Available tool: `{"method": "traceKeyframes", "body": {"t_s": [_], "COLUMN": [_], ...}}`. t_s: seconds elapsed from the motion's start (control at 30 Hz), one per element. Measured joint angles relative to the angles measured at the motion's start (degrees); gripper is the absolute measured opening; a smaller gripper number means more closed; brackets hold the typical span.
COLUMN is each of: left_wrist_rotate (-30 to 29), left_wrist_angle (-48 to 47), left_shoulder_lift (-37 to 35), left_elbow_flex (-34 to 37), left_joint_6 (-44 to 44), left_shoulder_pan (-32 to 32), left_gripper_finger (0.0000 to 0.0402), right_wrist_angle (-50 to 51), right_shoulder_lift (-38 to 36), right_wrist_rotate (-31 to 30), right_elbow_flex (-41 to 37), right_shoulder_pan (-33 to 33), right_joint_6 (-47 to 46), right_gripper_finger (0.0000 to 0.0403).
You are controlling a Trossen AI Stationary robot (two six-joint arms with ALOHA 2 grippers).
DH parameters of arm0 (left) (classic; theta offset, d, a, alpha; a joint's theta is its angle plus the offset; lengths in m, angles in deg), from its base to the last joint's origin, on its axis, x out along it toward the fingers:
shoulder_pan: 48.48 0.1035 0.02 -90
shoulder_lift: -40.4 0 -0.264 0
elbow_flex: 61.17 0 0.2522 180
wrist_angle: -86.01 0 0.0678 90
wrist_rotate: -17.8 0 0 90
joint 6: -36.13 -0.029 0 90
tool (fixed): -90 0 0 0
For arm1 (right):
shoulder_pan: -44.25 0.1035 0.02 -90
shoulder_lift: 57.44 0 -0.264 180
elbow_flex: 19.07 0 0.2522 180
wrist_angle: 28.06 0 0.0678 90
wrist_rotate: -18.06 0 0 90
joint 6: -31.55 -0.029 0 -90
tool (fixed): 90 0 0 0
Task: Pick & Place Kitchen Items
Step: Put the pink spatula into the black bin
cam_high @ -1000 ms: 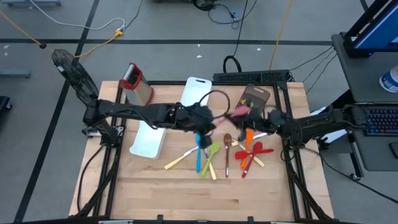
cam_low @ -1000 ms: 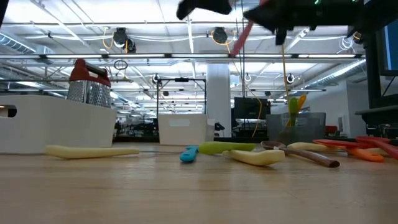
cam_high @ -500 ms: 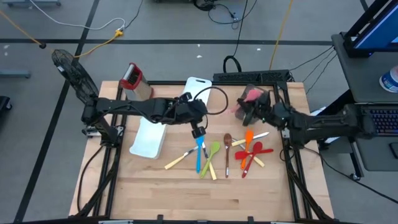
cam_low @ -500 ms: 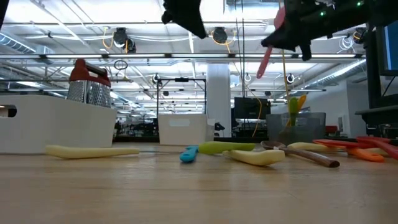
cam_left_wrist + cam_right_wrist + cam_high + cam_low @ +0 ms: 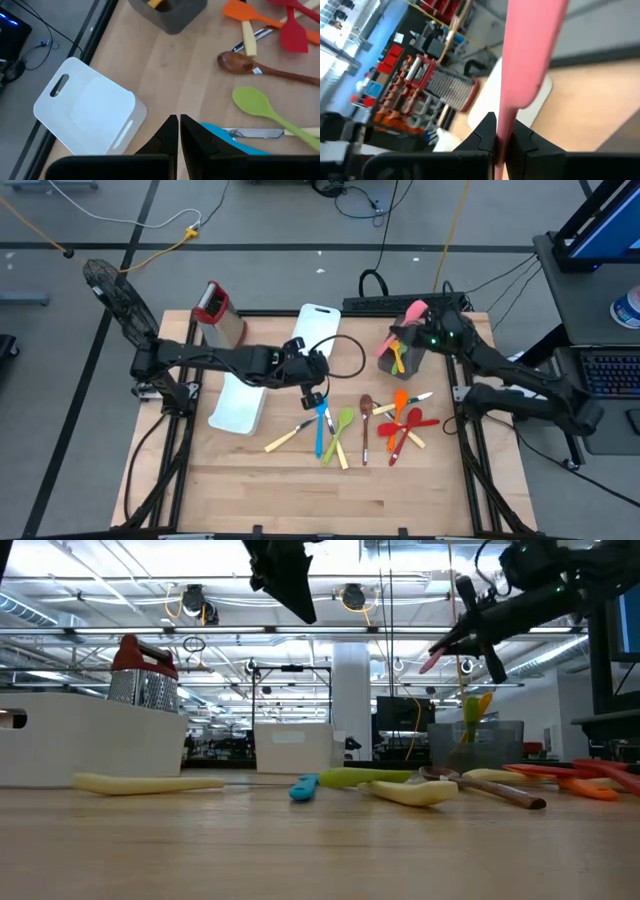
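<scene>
The dark grey square holder near the tabletop's far right edge holds an orange and a yellow-green utensil; the right tool, clenched on a pink flat-bladed spatula, hangs above it. The left tool, clenched and empty, hovers beside the white tray, near the scattered spoons

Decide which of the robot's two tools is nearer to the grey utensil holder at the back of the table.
Right. The right tool, shut on a pink spatula, hangs over the grey holder. The left tool is shut over the blue spoon, mid-table.
</scene>
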Motion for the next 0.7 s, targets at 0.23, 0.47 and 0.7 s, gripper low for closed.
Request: {"method": "traceKeyframes", "body": {"t_s": [0.23,0.47,0.7], "left_wrist_rotate": [-0.02,-0.04,-0.02], "left_wrist_angle": [0.02,-0.04,-0.08], "left_shoulder_lift": [0.00,0.00,0.00], "left_elbow_flex": [1.75,2.29,2.31], "left_joint_6": [0.29,0.96,0.04], "left_shoulder_pan": [-1.87,-2.93,-3.42], "left_gripper_finger": [0.0021,0.0021,0.0021], "right_wrist_angle": [3.16,12.11,12.53], "right_shoulder_lift": [6.80,12.85,13.84], "right_wrist_rotate": [15.97,29.98,39.95], "right_elbow_flex": [0.00,0.00,0.00], "right_shoulder_pan": [-10.52,-16.17,-18.12], "right_joint_6": [-7.31,-9.11,-10.27], "right_gripper_finger": [0.0005,0.0008,0.0010]}}
